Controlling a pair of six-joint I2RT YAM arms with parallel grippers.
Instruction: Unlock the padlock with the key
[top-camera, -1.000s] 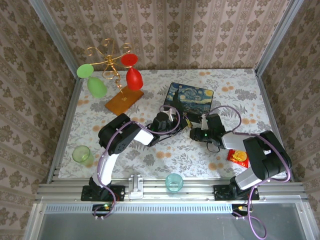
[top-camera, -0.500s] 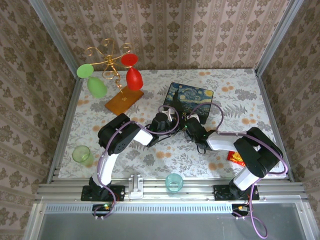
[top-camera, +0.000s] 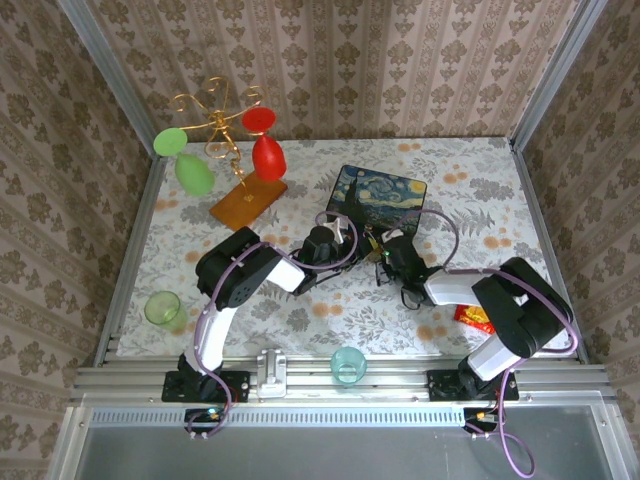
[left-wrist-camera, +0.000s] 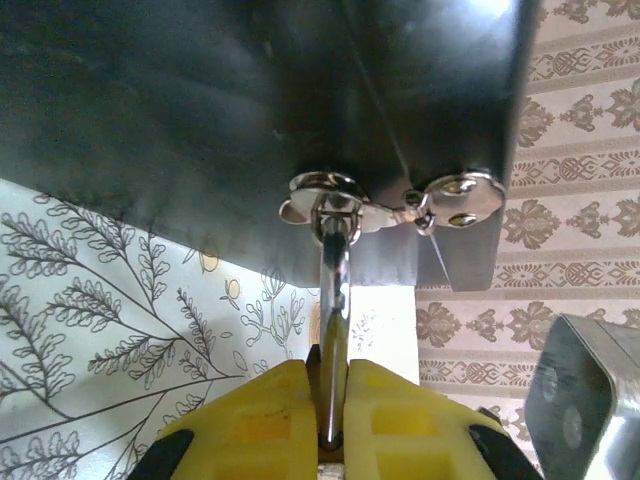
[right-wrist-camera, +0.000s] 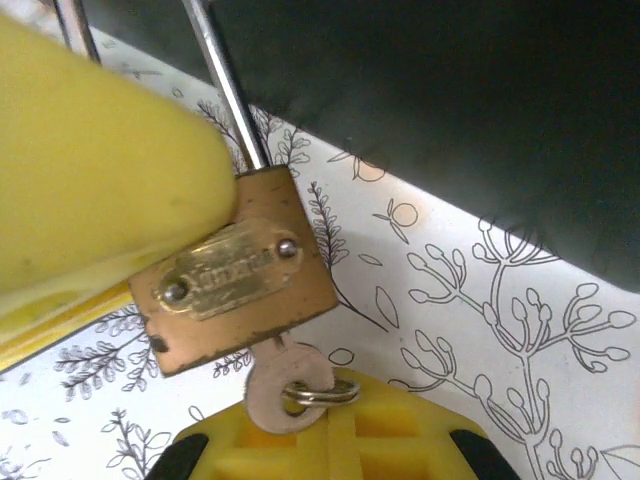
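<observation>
Top external view: we see both arms stretched low and forward, left gripper and right gripper nearly meeting at the near edge of the Starry Night box; what sits between them is too small to tell. Left wrist view: yellow fingers clenched on the silver shackle, which hangs from the box's hasp. Right wrist view: the brass padlock lies shackle up-left, keyway down; the key stands in its base, its bow in front of the closed right fingers.
</observation>
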